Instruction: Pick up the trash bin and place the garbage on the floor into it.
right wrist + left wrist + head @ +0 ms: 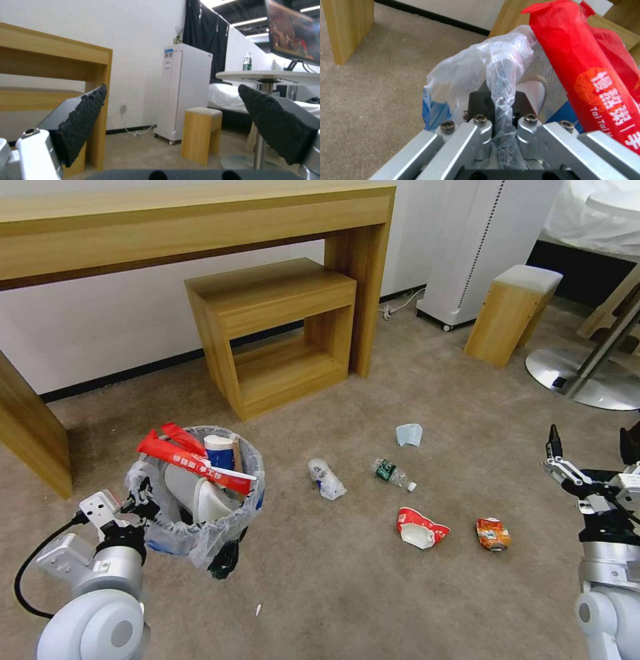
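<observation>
**Head view: bin held on the left, five bits of litter on the floor**

Head view is showing one bin (200,493) low on the left side. The left gripper (137,500) is pinching the bin's rim, with the clear bag (207,540) caught between its fingers. The left wrist view is showing this close up: the fingers (480,105) are squeezing tight on the bag-wrapped rim (501,75). The left arm is reaching forward from the bottom left corner.

Things are sitting inside the bin. One red wrapper (193,460) is sticking out across the top. One blue-white cup (219,450) is standing behind it. Two white slippers (197,493) seem to be lying under the wrapper.

Five bits of garbage are lying on the floor (347,580), to the right of the bin. One white bag (325,479) is lying closest to the bin. One bottle (392,473) with a green label is lying on its side just past it. One blue mask (409,434) is lying farther back. One red-white cup (420,528), squashed, is lying nearer the robot. One orange can (493,533), also squashed, is lying just right of that cup.

The right gripper (590,450) is hanging in the air on the right, well apart from the litter. Its fingers (83,120) are spread wide and holding nothing.
</observation>
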`<state>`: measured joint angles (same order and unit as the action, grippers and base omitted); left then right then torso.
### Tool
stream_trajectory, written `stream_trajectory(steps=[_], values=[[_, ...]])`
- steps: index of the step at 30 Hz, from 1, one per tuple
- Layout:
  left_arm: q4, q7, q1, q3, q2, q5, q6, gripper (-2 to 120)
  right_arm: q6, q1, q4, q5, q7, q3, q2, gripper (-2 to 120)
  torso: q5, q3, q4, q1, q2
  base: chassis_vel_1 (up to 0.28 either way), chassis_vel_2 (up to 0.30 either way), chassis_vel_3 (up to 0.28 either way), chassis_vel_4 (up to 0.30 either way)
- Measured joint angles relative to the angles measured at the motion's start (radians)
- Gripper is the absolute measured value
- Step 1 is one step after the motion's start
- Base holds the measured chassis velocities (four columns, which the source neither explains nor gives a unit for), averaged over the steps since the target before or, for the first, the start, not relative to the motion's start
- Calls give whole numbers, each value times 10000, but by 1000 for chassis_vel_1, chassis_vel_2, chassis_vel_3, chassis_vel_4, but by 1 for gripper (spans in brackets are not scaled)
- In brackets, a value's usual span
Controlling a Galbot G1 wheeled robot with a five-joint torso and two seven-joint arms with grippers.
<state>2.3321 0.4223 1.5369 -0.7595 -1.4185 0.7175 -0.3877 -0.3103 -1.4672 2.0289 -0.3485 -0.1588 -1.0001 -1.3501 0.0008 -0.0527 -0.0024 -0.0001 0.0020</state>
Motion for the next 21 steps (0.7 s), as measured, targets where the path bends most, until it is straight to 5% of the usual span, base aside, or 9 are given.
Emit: stream_trajectory(steps=[21], values=[[207, 35, 157, -295, 199, 344, 23, 3, 37, -185, 243, 4, -170, -78, -190, 100, -1, 2, -1, 0, 1, -12, 11, 10, -12]])
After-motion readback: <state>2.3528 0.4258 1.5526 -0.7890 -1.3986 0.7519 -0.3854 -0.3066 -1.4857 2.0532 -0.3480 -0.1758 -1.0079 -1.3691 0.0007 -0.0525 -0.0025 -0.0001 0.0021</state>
